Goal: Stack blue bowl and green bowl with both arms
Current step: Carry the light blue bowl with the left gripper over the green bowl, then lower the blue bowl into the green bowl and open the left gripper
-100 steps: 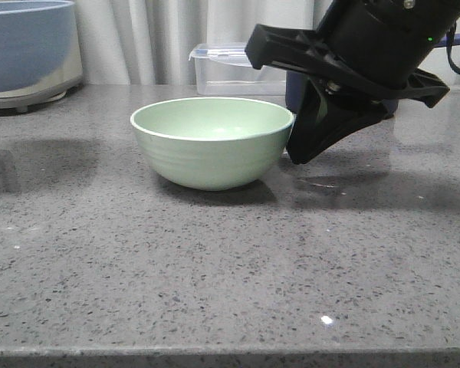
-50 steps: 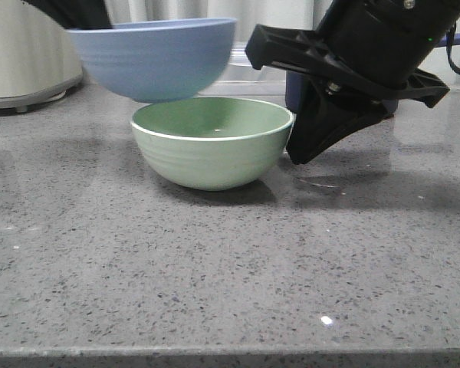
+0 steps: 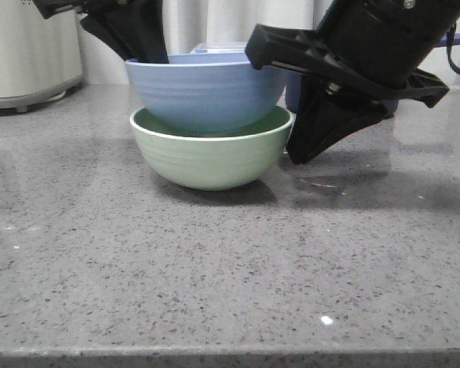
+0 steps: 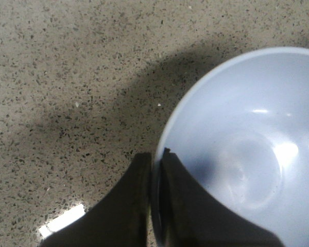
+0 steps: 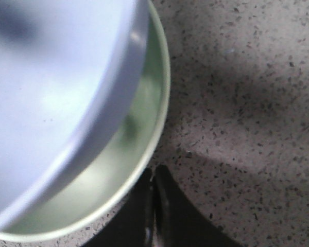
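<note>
At the far left of the front view, a cream-coloured appliance with a grey base [image 3: 27, 50] is seen on the grey speckled stone countertop [image 3: 215, 268]. Next to it, the black left gripper [image 4: 155, 203] is clamped on the rim of the round, matte, pale periwinkle-blue bowl [image 3: 205, 90], one finger inside the wall and one outside. The blue bowl is lowered into the round, matte, pale mint-green bowl with a lighter rim [image 3: 208, 157], which stands on the countertop; whether the two walls touch cannot be told. Behind them a clear plastic lidded container [image 3: 215, 49] is partly seen. To the right, the black right gripper [image 5: 153, 206] is held just beside the green bowl's rim, its fingers pressed together on nothing.
</note>
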### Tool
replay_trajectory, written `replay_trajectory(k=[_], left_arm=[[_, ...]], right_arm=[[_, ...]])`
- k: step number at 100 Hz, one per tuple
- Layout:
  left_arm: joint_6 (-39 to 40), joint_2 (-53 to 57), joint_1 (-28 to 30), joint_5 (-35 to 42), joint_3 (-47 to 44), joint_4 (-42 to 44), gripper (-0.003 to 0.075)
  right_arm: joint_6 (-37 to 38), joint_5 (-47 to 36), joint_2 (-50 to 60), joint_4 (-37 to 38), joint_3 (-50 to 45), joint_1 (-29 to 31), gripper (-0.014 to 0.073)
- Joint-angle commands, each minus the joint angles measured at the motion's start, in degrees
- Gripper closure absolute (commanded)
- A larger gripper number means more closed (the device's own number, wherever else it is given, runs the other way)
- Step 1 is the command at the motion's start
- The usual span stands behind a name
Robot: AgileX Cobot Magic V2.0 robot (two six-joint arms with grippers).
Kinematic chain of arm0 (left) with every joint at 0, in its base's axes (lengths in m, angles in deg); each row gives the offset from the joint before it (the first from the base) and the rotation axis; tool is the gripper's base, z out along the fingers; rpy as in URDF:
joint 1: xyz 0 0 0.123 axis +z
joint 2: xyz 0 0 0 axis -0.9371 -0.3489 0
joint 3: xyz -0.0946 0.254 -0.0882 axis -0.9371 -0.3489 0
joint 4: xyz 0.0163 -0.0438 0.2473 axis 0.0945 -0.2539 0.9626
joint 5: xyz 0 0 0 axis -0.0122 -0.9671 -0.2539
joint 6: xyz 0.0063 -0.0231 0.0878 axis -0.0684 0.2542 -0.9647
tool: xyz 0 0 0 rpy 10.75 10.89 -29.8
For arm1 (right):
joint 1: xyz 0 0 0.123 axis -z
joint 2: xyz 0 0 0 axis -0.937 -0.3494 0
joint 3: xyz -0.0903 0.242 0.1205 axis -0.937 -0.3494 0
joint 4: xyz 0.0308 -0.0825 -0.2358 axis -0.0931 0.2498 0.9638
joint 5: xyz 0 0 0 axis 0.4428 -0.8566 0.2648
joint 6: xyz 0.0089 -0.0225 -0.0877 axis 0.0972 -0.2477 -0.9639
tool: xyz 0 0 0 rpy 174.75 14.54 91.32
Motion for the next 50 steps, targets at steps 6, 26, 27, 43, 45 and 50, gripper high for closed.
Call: replay_trajectory(k=[6,26,27,43,45,50], left_arm=[[0.56,2.53,-0.39,0.19,1.96,-1.23,0.0739],[0.56,2.42,-0.29,-0.81,1.96,-1.47,0.0606],[0.56,2.42,-0.29,-0.82,1.96,-1.47,0.0584],[0.56,2.42,-0.29,-1.22,1.96,-1.73,0.0335],[0.56,2.42,-0.29,-1.22,1.96,-1.73,0.0320],[0.56,2.42,-0.29,-1.35,1.96,-1.73,0.0308]], right_arm=[[-0.38,-2.09,1.71,-0.85,1.37,0.02,0.0674],[-0.38,-2.09,1.71,-0.85,1.37,0.02,0.0674],[-0.38,-2.09,1.71,-0.85,1.37,0.02,0.0674],[-0.38,-2.09,1.71,-0.85,1.37,0.02,0.0674],[-0.38,-2.09,1.71,-0.85,1.37,0.02,0.0674],[-0.38,-2.15,1.71,-0.85,1.37,0.02,0.0674]])
